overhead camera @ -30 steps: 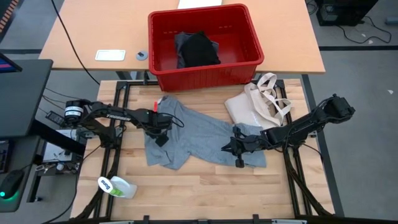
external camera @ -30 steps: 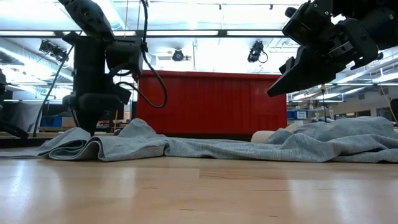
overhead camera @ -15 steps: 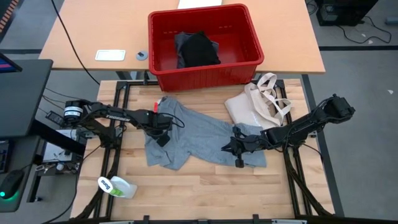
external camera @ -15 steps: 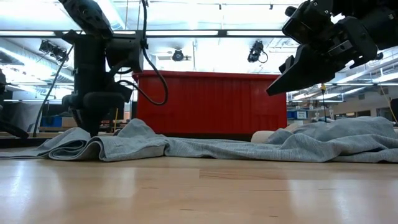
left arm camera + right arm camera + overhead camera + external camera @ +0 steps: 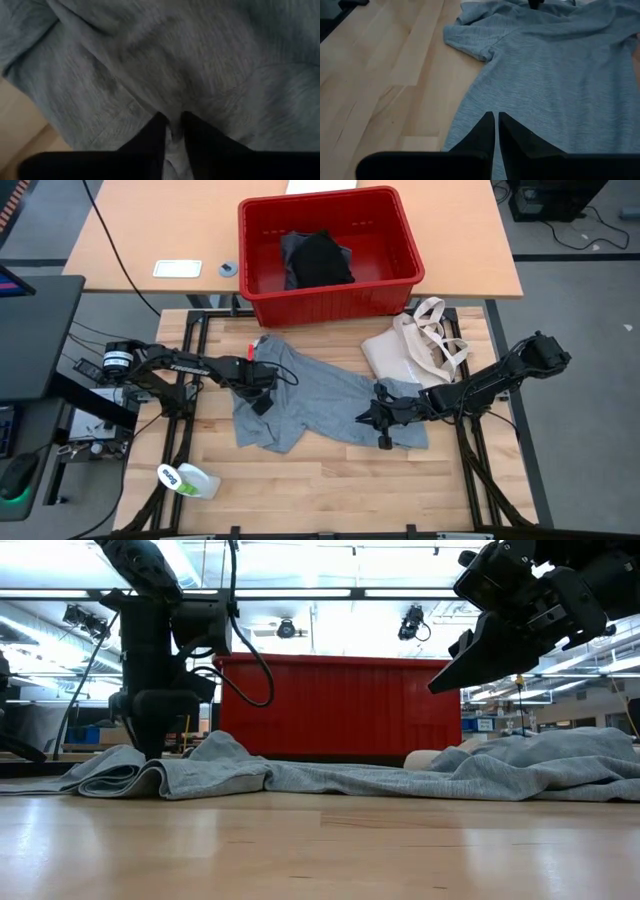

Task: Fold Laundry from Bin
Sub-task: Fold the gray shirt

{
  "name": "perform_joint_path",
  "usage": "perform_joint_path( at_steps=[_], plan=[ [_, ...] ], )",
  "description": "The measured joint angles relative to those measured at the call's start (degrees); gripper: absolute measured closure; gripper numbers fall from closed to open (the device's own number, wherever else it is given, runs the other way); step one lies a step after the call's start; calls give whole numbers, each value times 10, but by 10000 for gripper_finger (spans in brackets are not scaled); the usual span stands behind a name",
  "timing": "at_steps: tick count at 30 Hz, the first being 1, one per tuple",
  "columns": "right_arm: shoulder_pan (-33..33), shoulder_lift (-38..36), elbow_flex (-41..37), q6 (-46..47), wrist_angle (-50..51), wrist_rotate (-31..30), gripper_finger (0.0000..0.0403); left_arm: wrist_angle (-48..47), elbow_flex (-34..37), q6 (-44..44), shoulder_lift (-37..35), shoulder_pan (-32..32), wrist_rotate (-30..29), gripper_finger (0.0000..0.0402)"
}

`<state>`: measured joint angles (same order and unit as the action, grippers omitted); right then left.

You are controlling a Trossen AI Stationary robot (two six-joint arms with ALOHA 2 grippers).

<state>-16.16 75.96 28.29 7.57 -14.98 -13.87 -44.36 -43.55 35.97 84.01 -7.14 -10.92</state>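
Observation:
A light grey T-shirt [image 5: 320,395] lies spread and rumpled on the wooden table, in front of the red bin [image 5: 250,240]. A black garment [image 5: 320,260] lies inside the bin. My left gripper [image 5: 258,392] points steeply down onto the shirt's left part and is shut on its cloth [image 5: 172,125]. My right gripper [image 5: 372,418] hangs shut a little above the shirt's right part [image 5: 496,117], slanting down, with nothing between its fingers. In the low view it stands clear above the cloth [image 5: 445,680]. My left gripper pinches a small ridge of the T-shirt's cloth [image 5: 172,145] between its two fingers, on the shirt's left part. The fingers come from above, pointing steeply down. One layer or several, I cannot tell. The shirt stays flat and slack on the table.
A cream tote bag [image 5: 410,350] lies at the table's far right, touching the shirt's right end. A white and green bottle [image 5: 185,478] lies near the table's front left corner. Bare wood [image 5: 330,480] runs along the near edge.

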Motion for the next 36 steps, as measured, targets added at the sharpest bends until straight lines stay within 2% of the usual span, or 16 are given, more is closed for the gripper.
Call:
perform_joint_path(
  at_steps=[2, 4, 7, 11, 15, 20, 28, 33, 36],
  plan=[
    [0, 0, 0, 0, 0, 0, 369, 0, 0, -8, 0, 0, 3, 376],
    [0, 0, 0, 0, 0, 0, 369, -4, 0, -10, 0, 0, 4, 391],
    [0, 0, 0, 0, 0, 0, 369, -18, -4, -11, 0, 0, 6, 393],
    [0, 0, 0, 0, 0, 0, 369, -64, -51, -13, 0, 2, 7, 396],
    [0, 0, 0, 0, 0, 0, 369, -151, -121, -23, -1, 4, 8, 397],
    [0, 0, 0, 0, 0, 0, 369, -269, -175, -13, -1, 2, 7, 397],
    [0, 0, 0, 0, 0, 0, 369, -407, -177, 22, -1, 2, 1, 392],
    [0, 0, 0, 0, -1, 0, 369, -403, -163, 36, -1, 2, -65, 391],
    [0, 0, 0, 0, -6, 0, 369, -348, -139, 25, 1, 2, -51, 391]
  ],
)
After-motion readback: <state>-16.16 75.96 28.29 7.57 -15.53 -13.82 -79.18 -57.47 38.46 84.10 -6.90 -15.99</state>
